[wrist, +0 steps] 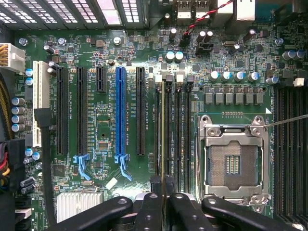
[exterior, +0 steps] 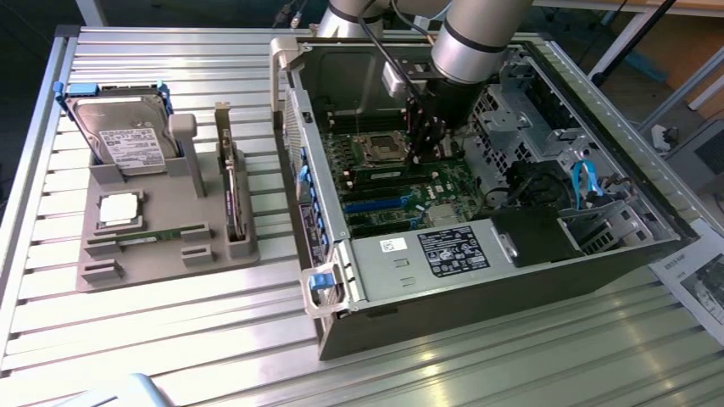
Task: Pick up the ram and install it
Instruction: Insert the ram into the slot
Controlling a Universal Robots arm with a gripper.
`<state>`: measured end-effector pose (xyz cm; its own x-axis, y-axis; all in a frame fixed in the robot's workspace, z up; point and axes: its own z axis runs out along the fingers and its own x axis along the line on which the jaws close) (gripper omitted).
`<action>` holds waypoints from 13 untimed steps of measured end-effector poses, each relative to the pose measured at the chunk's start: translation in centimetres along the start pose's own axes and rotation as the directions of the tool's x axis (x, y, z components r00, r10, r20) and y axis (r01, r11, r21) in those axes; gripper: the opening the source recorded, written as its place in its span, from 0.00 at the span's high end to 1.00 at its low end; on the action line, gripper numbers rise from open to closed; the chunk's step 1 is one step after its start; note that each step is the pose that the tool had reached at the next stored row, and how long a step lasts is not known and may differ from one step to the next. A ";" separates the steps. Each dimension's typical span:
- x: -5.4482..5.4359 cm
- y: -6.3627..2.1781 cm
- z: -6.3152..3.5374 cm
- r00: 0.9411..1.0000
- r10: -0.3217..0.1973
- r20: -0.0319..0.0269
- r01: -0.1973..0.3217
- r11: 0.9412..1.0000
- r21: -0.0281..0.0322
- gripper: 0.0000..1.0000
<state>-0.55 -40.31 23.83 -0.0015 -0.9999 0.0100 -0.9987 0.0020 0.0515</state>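
Observation:
In the wrist view the ram [wrist: 162, 130] appears edge-on as a thin yellow-green line, running between my gripper's [wrist: 162, 185] black fingertips [wrist: 151, 197]. The gripper is shut on it. The stick lies along one of the black memory slots [wrist: 176, 130] beside the empty processor socket [wrist: 235, 161]; whether it is seated in the slot I cannot tell. In the exterior view the gripper [exterior: 425, 153] reaches down inside the open computer case [exterior: 339, 280], over the green motherboard [exterior: 425, 191] close to the socket.
A grey fixture [exterior: 169, 254] at the exterior view's left holds a hard drive [exterior: 125, 131], a square silver processor [exterior: 119, 210], an upright expansion card [exterior: 232, 199] and another green memory stick [exterior: 153, 236]. Case walls, drive cage [exterior: 520, 119] and blue cables [exterior: 585, 182] hem in the arm.

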 end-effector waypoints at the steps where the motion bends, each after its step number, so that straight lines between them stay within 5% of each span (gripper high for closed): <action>1: 0.0 0.00 0.00 1.000 0.000 0.000 0.000 1.000 0.000 0.88; 13: 0.1 0.02 -0.27 1.000 0.000 0.000 0.000 1.000 0.000 0.88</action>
<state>-0.56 -40.36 24.10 -0.0016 -0.9999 0.0104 -0.9987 0.0021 0.0515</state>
